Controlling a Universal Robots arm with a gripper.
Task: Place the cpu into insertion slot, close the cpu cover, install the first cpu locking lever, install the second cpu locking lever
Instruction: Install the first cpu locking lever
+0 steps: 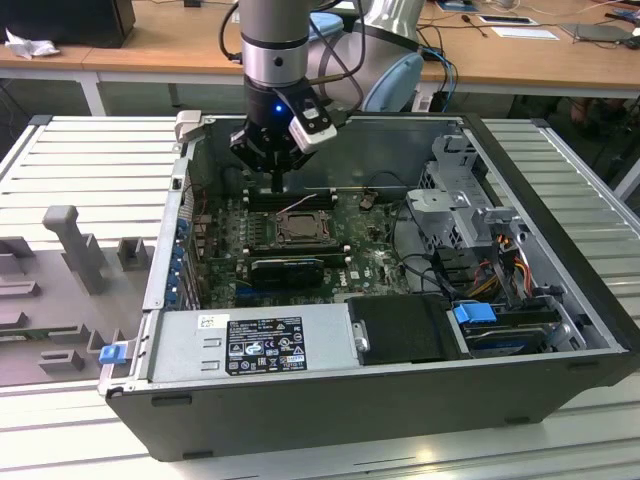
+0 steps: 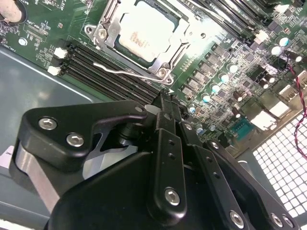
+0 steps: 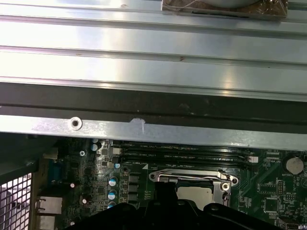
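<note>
Table: a pale slatted table [image 1: 90,150] is carrying everything; grey moulded fixtures [image 1: 75,245] are standing on it toward the exterior view's left.
Case: an open computer case [image 1: 300,420] is lying on its side, and its near wall is blocking the lower edge of the board from the exterior view.
Arm: the grey arm [image 1: 275,40] is reaching down from above and is running out of the picture at the top.
Power supply: a silver box [image 1: 250,345] is sitting along the near wall, with a drive cage [image 1: 460,200] toward the exterior view's right.
Board: the green circuit board [image 1: 225,250] is lying flat on the case floor.
Expansion card: a long black expansion card [image 1: 288,268] is standing just on the near side of the socket.
Gripper: the gripper [image 2: 165,103] is hanging just over the memory slots [image 2: 103,72] beside the socket, its fingers pressed together with nothing visible between them; its black body is hiding much of the second wrist view.
Insertion slot: the insertion slot [image 2: 160,73] is sitting mid-board; in the first wrist view the gripper [image 3: 165,191] is covering its near part.
Cpu cover: the cpu cover [image 2: 108,24] is lying flat over the socket, framing the chip.
Cpu: the cpu [image 2: 146,38] is resting inside the slot, pale face up.
Lever: a thin silver lever [image 2: 122,71] is sticking out from the socket over the memory slots; it is not latched.
</note>
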